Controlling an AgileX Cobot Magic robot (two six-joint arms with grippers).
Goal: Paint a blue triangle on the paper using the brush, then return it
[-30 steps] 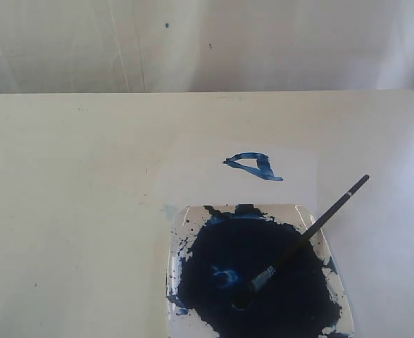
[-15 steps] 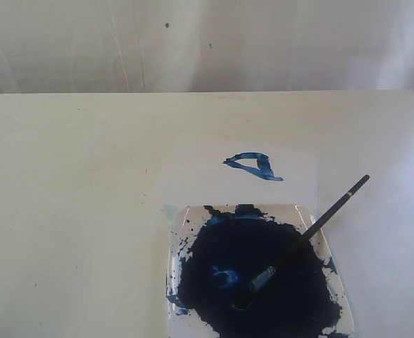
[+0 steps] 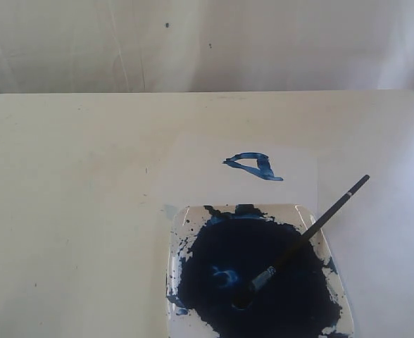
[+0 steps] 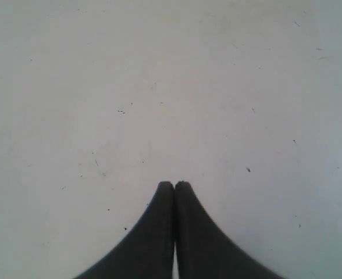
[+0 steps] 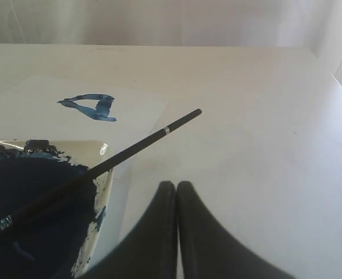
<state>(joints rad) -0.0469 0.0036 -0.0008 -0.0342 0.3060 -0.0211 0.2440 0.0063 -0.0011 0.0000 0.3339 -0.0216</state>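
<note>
A small rough blue triangle is painted on the white paper behind the tray. The black-handled brush lies slanted, its tip in the dark paint and its handle resting over the tray's right rim. Neither gripper shows in the exterior view. My right gripper is shut and empty, off to the tray's right side, apart from the brush. My left gripper is shut and empty over bare tabletop.
The clear square paint tray with a large dark blue pool sits at the table's front edge. A pale wall stands behind the table's far edge.
</note>
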